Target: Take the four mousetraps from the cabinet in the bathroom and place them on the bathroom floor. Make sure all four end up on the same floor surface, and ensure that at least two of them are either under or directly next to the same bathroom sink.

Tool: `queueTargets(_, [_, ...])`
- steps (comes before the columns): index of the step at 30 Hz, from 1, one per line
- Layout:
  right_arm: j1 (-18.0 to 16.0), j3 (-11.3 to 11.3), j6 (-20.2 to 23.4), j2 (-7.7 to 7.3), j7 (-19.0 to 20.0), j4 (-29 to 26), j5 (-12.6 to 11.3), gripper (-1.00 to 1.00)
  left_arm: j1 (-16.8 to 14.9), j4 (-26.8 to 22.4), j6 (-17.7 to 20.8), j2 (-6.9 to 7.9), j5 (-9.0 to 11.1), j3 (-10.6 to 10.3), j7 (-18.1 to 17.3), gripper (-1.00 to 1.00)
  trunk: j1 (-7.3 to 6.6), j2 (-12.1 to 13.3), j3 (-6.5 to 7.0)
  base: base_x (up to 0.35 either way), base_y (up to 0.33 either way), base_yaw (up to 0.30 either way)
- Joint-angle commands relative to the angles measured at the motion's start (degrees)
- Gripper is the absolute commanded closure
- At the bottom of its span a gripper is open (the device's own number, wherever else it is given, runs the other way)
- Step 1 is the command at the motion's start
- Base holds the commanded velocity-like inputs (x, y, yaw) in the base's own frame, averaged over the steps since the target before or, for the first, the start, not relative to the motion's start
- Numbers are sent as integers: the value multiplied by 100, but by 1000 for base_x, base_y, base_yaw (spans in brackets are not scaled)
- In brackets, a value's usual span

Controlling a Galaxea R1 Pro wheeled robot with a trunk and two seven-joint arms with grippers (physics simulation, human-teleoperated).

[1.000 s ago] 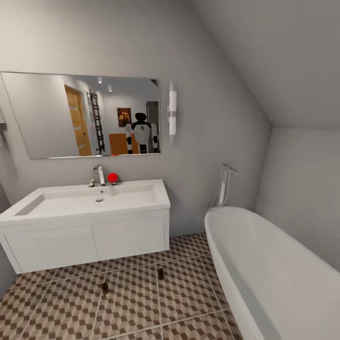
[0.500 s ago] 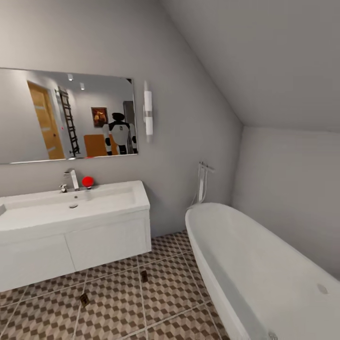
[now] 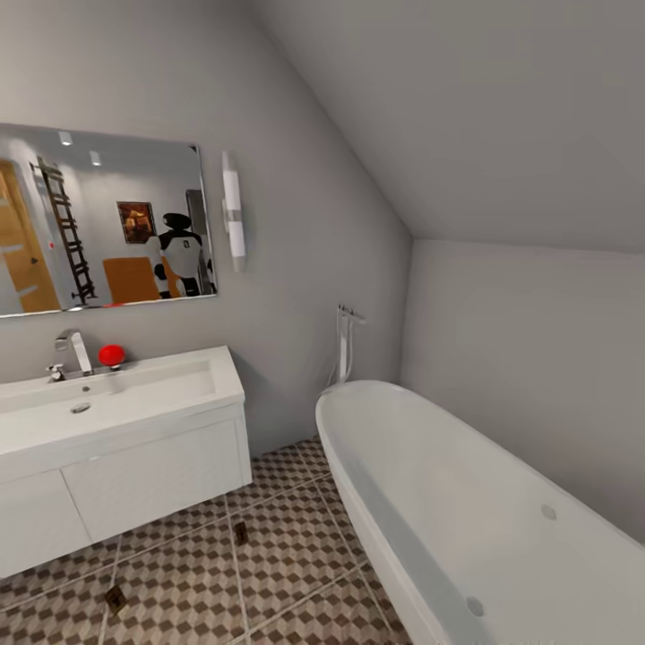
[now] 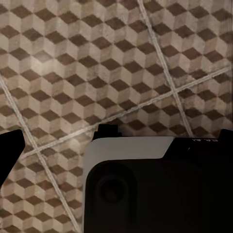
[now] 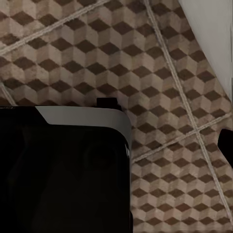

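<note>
— White tub (image 3: 466, 502) fills 4 to 5 o'clock, largest item. Next?

— Cube-patterned bathroom floor (image 3: 296, 546) at 6 o'clock, then the bathroom sink (image 3: 116, 394) with white vanity at 8 to 9 o'clock, mirror (image 3: 98, 219) above it at 10.

— Mousetraps?

— Two on the tiles: one mousetrap (image 3: 240, 532) just off the vanity's right corner, second mousetrap (image 3: 115, 598) near 7 o'clock, in front of the vanity. Well apart from each other.

— Small stuff?

— Red ball (image 3: 111, 355) beside the faucet (image 3: 73, 351).

— Fingers?

— Wrist views show floor tile (image 4: 116, 63) below; dark tips at frame edges. Cannot tell the state of either pair.
</note>
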Motion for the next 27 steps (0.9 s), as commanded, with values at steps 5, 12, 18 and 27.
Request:
queueTargets(5, [-9, -49, -34, 4, -19, 19, 60, -100, -3, 3, -18, -3, 58, -40, -6, -100, 0, -5, -7, 0, 0, -296])
queueTargets(12, [-9, -49, -36, 11, -19, 19, 60, -100, -3, 3, -18, -2, 59, -45, -6, -100, 0, -5, -7, 0, 0, -296])
queueTargets(18, [-9, -49, -37, 7, -19, 19, 60, -100, -1, 3, -18, 2, 59, -55, -6, -100, 0, -5, -7, 0, 0, -296])
queueTargets(27, [-9, -49, -37, 7, -19, 19, 60, -100, -2, 3, -18, 1, 57, -53, -6, -100, 0, -5, -7, 0, 0, -296])
